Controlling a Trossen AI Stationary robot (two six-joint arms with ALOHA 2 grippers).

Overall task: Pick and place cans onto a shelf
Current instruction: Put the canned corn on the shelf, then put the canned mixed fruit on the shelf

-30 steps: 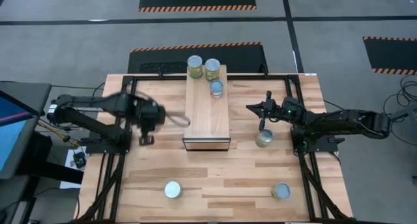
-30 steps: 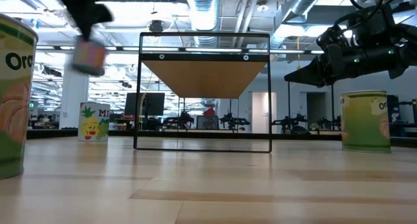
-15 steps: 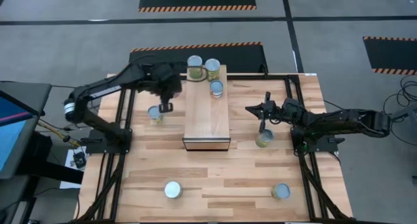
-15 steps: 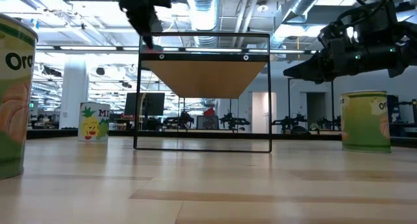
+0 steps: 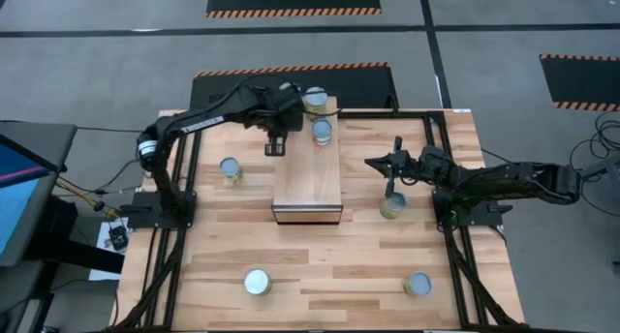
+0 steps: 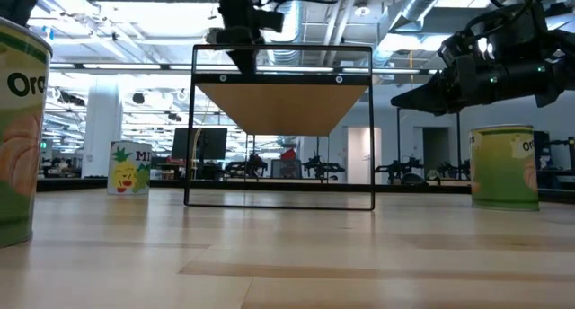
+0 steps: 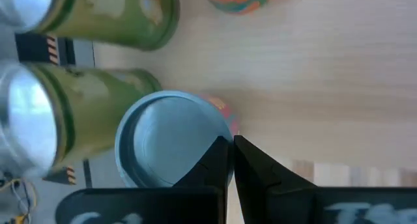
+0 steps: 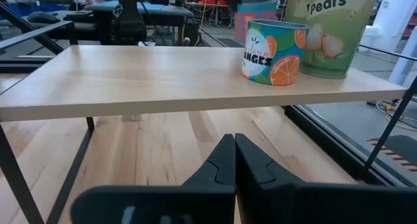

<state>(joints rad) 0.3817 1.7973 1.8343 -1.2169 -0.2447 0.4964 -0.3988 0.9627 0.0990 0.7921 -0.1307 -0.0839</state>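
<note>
The light-wood shelf [image 5: 308, 178] stands mid-table. Three cans stand at its far end, among them an orange-labelled can [image 5: 322, 132] and a green one [image 5: 315, 101]. My left gripper [image 5: 275, 145] is over the shelf's far left part, shut on a blue-lidded, pink-sided can [image 7: 169, 146], which the arm hides in the high view. My right gripper [image 5: 370, 162] is shut and empty to the right of the shelf, pointing at its long side [image 8: 163, 74]. A green can [image 5: 392, 205] stands on the table just near of it. My left gripper [image 7: 229, 140] pinches the can's top rim [image 7: 215, 120] at one side. One fingertip is over the lid inside the rim and the other is outside the wall. The fingers point down from above. Whether the can's bottom rests on the shelf cannot be told.
Three more cans stand on the table: one left of the shelf [image 5: 230, 168], one near the front edge [image 5: 257, 282] and one at the front right [image 5: 418, 285]. The near half of the shelf top is bare wood.
My left gripper has swung from the table's left side toward the far edge and the right, rising over the shelf's far left part with the pink-sided can below its fingers.
</note>
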